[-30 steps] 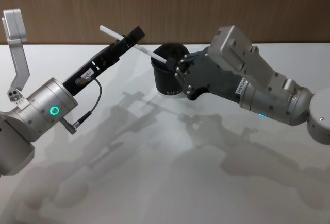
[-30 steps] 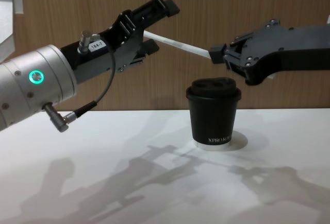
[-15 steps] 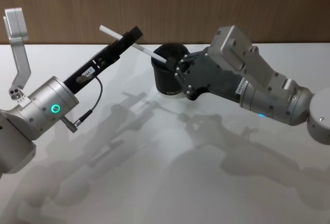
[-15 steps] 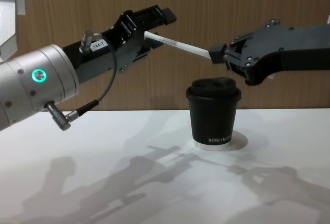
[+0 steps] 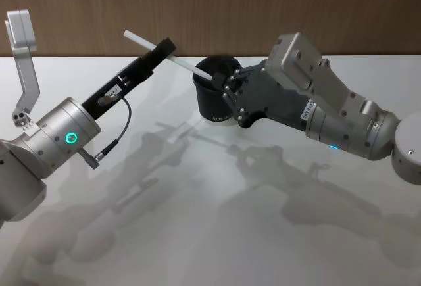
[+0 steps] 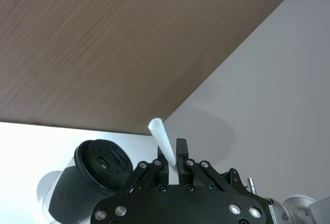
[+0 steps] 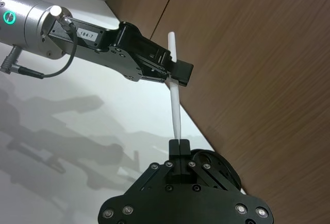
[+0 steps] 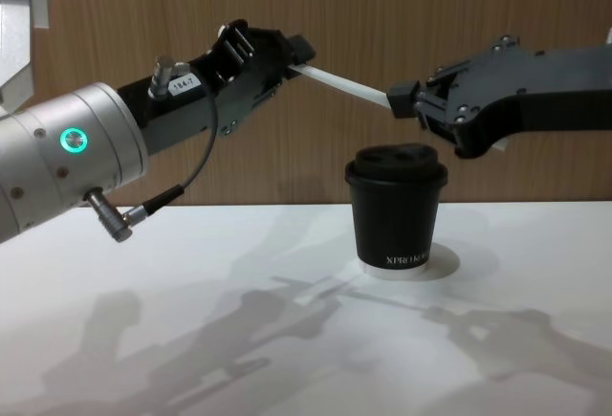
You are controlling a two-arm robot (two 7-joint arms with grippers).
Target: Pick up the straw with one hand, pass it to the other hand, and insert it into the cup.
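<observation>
The straw [image 5: 172, 60] hangs in the air above the counter [image 5: 197, 233], gripped at two places. The right gripper [image 5: 219, 79], all black, comes in from 3 o'clock in the head view. Its fingers are pressed together on the straw's near end, directly above the cup [image 5: 208, 104].

From that pinch the straw runs off toward 10 o'clock. In the chest view it climbs as it goes, so its end at the left gripper [image 8: 287, 53] sits higher than its end at the right gripper [image 8: 397, 98].

The left gripper [image 5: 160, 50], on a silver wrist with a green ring light, reaches in from 8 o'clock. Its fingers are drawn in on the straw well along its length, and a short white tip sticks out past them at 10 o'clock. The right wrist view shows the straw [image 7: 176, 105] crossing between those tips [image 7: 174, 72].

The cup [image 8: 397, 215] stands upright with its lid on, at 12 o'clock on the counter by the wooden wall [image 5: 230, 10]. There is a gap between its lid and the right gripper.
</observation>
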